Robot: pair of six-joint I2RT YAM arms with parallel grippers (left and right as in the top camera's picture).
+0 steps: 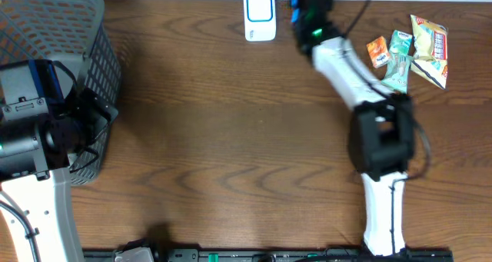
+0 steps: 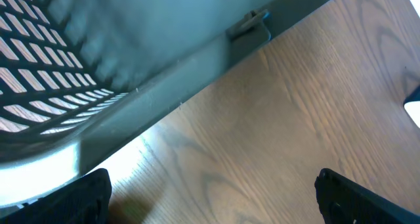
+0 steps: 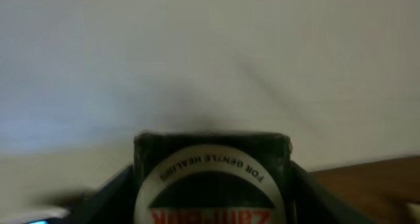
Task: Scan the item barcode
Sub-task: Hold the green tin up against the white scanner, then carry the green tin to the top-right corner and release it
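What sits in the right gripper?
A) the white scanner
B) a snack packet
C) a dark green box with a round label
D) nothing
C: the right wrist view shows the dark green box held between the fingers of the right gripper.

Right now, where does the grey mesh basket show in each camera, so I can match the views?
Overhead: the basket sits at the top-left corner of the picture.
Left wrist: its rim and mesh wall fill the upper left.
Right wrist: not in it; the green box fills the bottom centre.
Shared landmark: the wooden table, also at lower right in the left wrist view and the right wrist view.
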